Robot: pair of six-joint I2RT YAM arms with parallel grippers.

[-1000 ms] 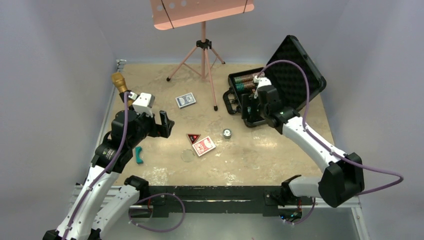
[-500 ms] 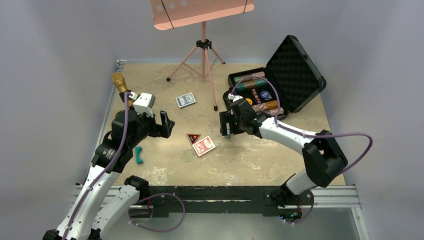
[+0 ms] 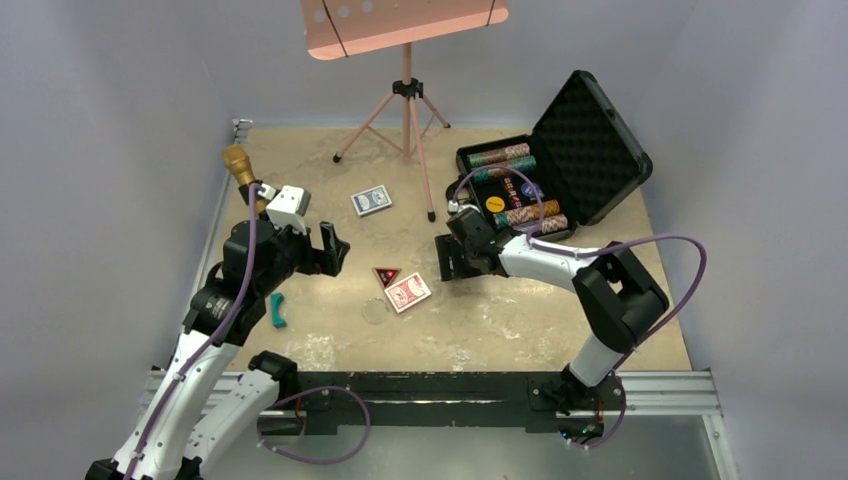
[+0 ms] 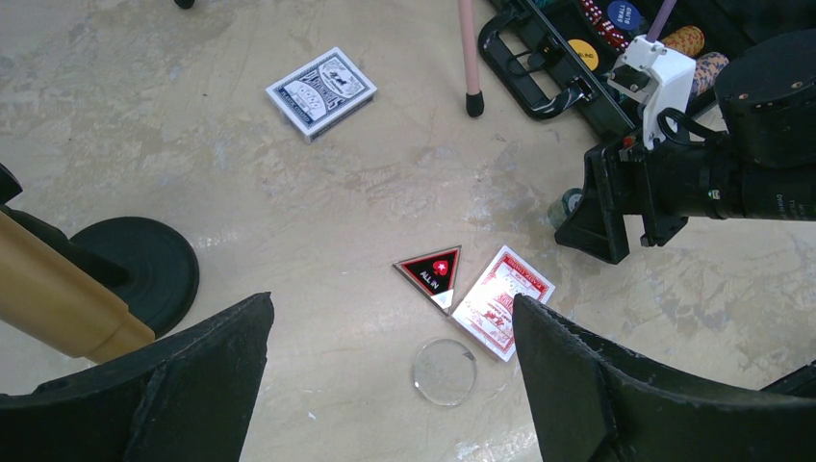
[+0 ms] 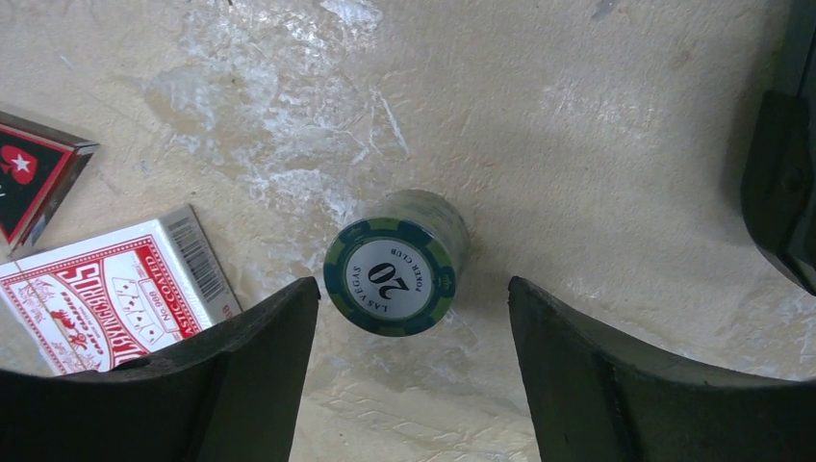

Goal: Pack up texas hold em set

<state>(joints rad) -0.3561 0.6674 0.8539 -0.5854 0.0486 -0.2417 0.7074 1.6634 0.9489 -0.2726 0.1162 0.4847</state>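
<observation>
Chip rows (image 3: pixel 512 186) sit in the open case (image 3: pixel 592 140) at two o'clock, while the blue deck (image 3: pixel 371 200), red deck (image 3: pixel 408 292), triangular button (image 3: pixel 386 276) and one chip stack (image 5: pixel 396 265) lie outside, the right gripper (image 5: pixel 412 289) gaping empty astride that stack.

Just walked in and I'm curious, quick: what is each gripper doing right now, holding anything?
Left gripper: open, holding nothing.
Right gripper: open, either side of a green chip stack, not gripping it.

Open black case (image 3: pixel 590 130), blue deck (image 3: pixel 371 201), red deck (image 3: pixel 408 292) beside triangular button (image 3: pixel 386 276), upright green chip stack (image 5: pixel 395 269)
</observation>
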